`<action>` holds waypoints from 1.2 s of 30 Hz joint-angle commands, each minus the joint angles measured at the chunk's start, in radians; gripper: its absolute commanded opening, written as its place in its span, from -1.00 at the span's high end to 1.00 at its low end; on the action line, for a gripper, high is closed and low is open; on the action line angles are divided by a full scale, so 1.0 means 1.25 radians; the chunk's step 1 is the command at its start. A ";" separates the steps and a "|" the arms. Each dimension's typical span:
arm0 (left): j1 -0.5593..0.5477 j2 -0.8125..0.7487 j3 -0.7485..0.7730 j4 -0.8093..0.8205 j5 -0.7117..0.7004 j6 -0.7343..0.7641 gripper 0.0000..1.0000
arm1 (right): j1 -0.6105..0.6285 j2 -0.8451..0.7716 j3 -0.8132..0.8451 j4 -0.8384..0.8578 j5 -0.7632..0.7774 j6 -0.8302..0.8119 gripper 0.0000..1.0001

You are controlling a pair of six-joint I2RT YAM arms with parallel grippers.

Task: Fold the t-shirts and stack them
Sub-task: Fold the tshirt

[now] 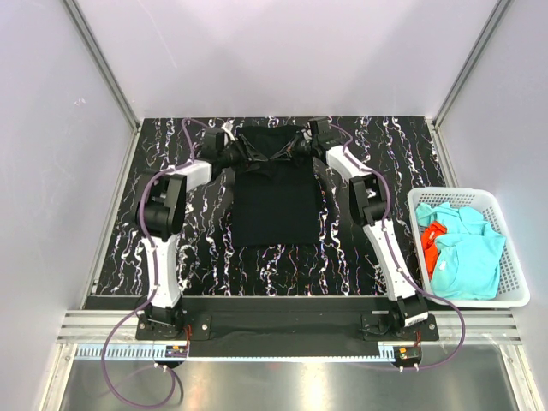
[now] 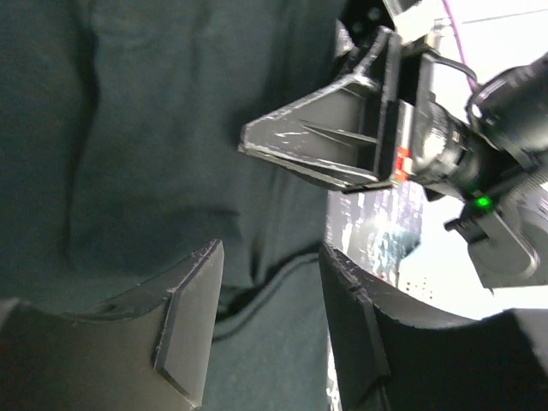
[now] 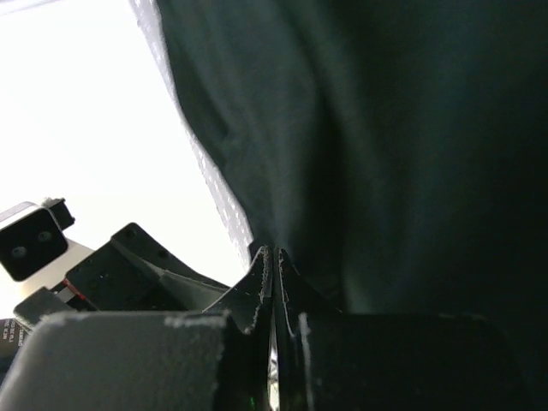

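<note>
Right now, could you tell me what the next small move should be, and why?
Probably close the left hand: its fingers stand open over the black t-shirt near its far edge, while the right hand is shut on it, so both would grip for the fold.

The top view is bright and sharp, with soft shadows. In the wrist views the black t-shirt (image 3: 411, 128) looks dim and fuzzy, and white glare washes out one side.
</note>
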 commanded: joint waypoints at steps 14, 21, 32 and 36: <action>0.077 0.104 0.161 -0.398 0.020 0.205 -0.01 | 0.010 0.050 0.111 -0.128 0.149 -0.038 1.00; 0.076 -0.038 0.169 -0.417 0.077 0.230 -0.02 | 0.009 0.026 0.149 -0.182 0.121 -0.089 0.92; 0.057 -0.571 -0.289 -0.411 -0.081 0.165 -0.12 | 0.004 -0.261 0.095 -0.464 0.205 -0.270 0.07; 0.003 -0.737 -0.520 -0.384 -0.126 0.066 -0.22 | 0.004 -0.493 -0.215 -0.465 0.236 -0.289 -0.16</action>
